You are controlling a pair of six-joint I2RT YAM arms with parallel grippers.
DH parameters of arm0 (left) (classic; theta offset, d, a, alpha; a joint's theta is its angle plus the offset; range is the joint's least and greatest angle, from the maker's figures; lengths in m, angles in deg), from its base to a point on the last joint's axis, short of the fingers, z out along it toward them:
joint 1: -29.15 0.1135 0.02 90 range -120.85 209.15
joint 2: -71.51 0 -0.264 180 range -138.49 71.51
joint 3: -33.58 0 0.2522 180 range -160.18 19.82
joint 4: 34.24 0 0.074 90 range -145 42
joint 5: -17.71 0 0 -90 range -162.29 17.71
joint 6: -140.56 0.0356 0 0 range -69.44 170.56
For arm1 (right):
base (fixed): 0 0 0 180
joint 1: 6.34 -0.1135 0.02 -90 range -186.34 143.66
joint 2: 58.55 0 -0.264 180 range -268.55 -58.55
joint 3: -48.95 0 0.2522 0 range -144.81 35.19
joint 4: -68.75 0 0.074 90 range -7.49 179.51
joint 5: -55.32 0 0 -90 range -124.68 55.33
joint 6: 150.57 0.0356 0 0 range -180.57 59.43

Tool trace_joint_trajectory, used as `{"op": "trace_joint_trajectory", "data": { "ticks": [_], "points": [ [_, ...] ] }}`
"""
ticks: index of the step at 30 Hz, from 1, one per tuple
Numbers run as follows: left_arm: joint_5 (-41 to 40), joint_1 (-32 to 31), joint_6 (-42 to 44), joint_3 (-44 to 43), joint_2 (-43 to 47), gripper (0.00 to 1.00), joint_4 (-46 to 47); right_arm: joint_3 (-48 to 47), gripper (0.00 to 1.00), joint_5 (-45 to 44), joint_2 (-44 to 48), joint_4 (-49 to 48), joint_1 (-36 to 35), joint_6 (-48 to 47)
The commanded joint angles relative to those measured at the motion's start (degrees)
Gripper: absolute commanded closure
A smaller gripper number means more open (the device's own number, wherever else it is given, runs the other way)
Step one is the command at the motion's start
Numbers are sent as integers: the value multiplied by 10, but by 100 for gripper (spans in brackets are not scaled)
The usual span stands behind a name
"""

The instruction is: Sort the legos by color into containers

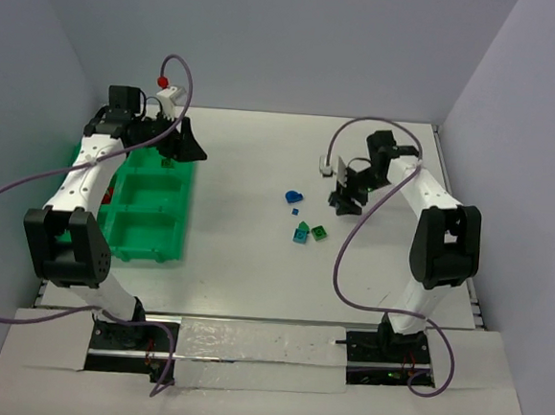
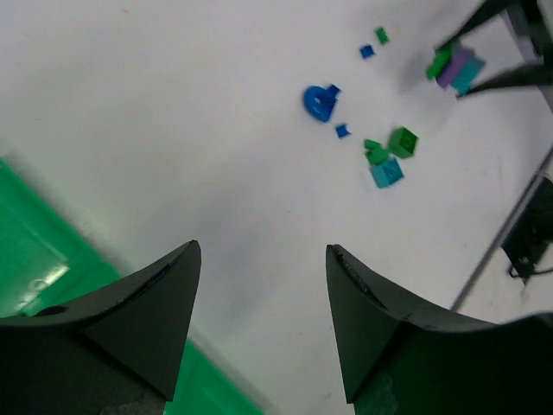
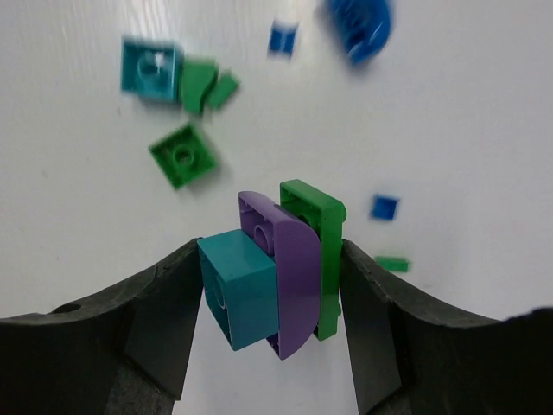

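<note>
Left gripper point(image 1: 178, 152) hung over the green tray's point(image 1: 149, 252) far end; right gripper point(image 1: 345, 205) stood beside scattered blue, teal and green legos point(image 1: 300, 235).

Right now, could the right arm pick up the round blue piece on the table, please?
Probably not yet. The right claw is closed on a teal, purple and green clump, leaving no room. The round blue piece lies close by in the open.

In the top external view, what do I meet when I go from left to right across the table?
Bright green plastic tray → blue rounded lego piece → small green square lego brick → right gripper, shut on a teal, purple and green lego stack.
</note>
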State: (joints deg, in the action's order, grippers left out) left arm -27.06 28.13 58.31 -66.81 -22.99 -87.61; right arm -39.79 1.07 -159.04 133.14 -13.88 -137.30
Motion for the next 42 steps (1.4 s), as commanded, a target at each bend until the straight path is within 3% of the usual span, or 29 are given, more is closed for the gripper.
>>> {"op": "trace_joint_trajectory", "data": {
  "ticks": [1, 4, 6, 9, 13, 17, 25, 33, 42],
  "points": [
    [143, 0, -30, 100, 117, 30, 157, -151, 77, 187, -4, 151, -15, 90],
    [173, -3, -88, 193, 176, 29, 318, -191, 79, 266, -31, 216, -23, 128],
    [184, -13, -105, 216, 192, 28, 355, -212, 79, 322, -45, 249, -30, 144],
    [189, -52, -4, 186, 197, 29, 278, -239, 80, 390, -69, 316, -52, 142],
    [166, -122, 156, 161, 212, 29, 208, -234, 80, 434, -70, 320, -82, 163],
    [171, -191, 238, 133, 192, 29, 148, -229, 80, 453, -64, 319, -113, 176],
    [188, -255, 286, 101, 173, 29, 114, -227, 80, 474, -49, 319, -155, 200],
    [180, -308, 391, 87, 169, 30, 19, -242, 79, 489, -49, 320, -170, 222],
    [156, -324, 412, 93, 165, 29, 22, -254, 79, 486, -37, 321, -190, 236]
  ]
}}
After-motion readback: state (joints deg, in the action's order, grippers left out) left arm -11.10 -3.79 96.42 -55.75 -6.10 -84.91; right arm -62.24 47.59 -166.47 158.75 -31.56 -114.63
